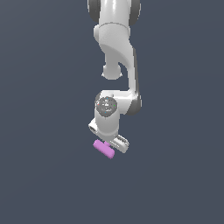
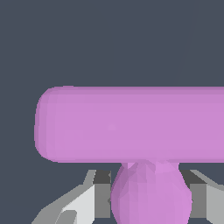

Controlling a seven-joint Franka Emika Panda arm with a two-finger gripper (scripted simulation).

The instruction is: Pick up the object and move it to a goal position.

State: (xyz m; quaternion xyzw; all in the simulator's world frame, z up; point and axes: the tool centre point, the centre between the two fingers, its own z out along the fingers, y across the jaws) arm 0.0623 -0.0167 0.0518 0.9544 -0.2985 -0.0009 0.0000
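Wrist view, nearest first: the claw (image 2: 151, 197) is clenched on the pink-purple block (image 2: 131, 124), a finger (image 2: 85, 199) pressing each side of its rounded part. Beyond, in the exterior view, the block (image 1: 103, 148) juts toward six o'clock below the white arm (image 1: 116, 48).

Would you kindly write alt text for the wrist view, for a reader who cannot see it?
A pink-purple block fills most of the frame, its long bar running across and a rounded part sitting between the two grey fingers of the gripper, which close against it. Behind lies a plain dark grey-blue background.
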